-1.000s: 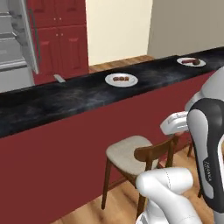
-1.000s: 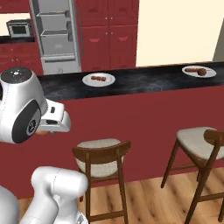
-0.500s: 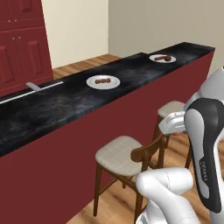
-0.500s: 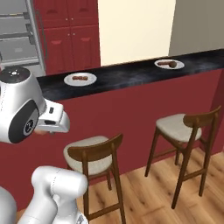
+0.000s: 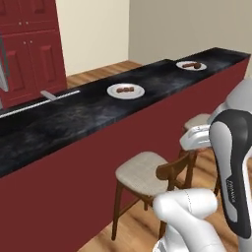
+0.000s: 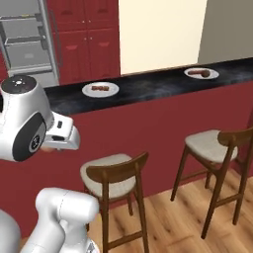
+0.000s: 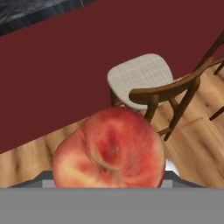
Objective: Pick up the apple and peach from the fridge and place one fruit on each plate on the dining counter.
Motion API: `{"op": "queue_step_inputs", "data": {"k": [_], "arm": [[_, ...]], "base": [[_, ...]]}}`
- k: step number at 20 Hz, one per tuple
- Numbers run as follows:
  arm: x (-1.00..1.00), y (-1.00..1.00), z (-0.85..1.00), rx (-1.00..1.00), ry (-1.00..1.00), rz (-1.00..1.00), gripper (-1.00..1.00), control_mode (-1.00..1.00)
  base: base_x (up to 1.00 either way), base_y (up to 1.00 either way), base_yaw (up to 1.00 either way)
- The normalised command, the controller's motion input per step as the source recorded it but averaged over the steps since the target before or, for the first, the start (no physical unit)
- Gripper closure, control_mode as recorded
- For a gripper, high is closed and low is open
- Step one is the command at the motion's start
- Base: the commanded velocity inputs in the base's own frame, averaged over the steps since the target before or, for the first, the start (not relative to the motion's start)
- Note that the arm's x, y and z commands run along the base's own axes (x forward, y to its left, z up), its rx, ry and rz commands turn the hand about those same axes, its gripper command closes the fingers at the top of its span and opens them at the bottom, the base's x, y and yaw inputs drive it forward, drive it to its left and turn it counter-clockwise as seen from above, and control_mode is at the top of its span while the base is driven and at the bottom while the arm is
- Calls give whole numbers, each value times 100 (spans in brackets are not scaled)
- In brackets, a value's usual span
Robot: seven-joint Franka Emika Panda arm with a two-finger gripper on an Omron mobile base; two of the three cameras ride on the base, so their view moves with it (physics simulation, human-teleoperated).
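Two plates (image 5: 126,91) (image 5: 191,65) on my counter (image 5: 74,115), two stools (image 6: 116,178) (image 6: 217,148), one peach (image 7: 111,151) pinched in my jaws, six o'clock.

Small dark lettering runs along the side of the robot arm's (image 5: 235,182) dark link in the left base view, but it is too small and blurred to read. No other writing, label, brand, number or sign can be read on anything else in any view.
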Motion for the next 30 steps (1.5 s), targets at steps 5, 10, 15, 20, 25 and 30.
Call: {"op": "queue_step_inputs", "data": {"k": [5,10,15,20,25,30], "arm": [[0,0,0,0,0,0,100,100],[0,0,0,0,0,0,100,100],[0,0,0,0,0,0,100,100],[0,0,0,0,0,0,100,100],[0,0,0,0,0,0,100,100],[0,0,0,0,0,0,100,100]], "base": [[13,84,12],[99,7,-12],[100,29,-27],[100,85,-40],[100,99,-48],[99,79,-23]]}}
